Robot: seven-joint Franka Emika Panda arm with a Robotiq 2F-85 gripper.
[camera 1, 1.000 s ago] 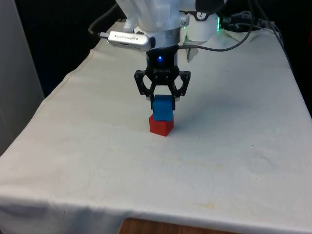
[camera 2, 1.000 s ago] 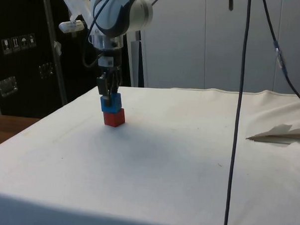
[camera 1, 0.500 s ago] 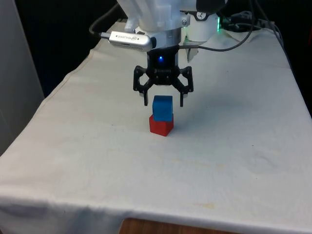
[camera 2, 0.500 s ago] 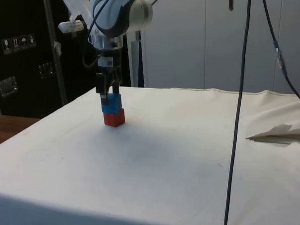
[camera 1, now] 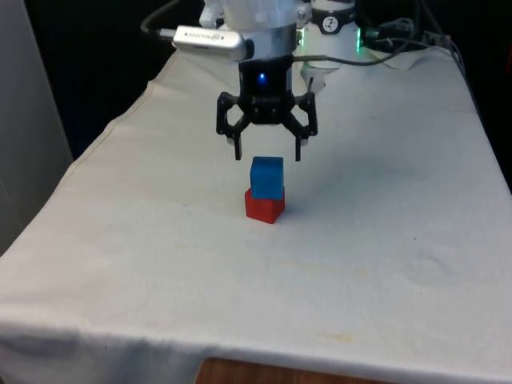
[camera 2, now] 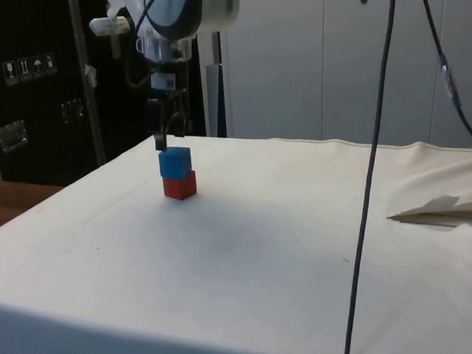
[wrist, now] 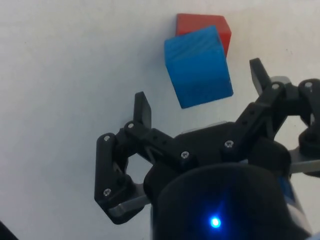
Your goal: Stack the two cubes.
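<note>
- The blue cube (camera 1: 266,178) sits on top of the red cube (camera 1: 264,206); the 2 are touching, stacked on the white-clothed bench (camera 1: 384,240), roughly mid-bench and a little towards the front view's left
- The blue one is turned slightly against the red one beneath; in the wrist view the blue cube (wrist: 198,66) covers most of the red cube (wrist: 204,30)
- The end effector (camera 1: 267,152) hovers just above the stack; its fingers are spread wide, gripping nothing, 1 on each side above the blue cube's top
- From the side, the end effector (camera 2: 161,143) hangs just over the blue cube (camera 2: 175,162), clear of it; the red cube (camera 2: 179,185) rests flat on the cloth
- A dark cable (camera 2: 368,191) hangs down in the side view's foreground
</note>
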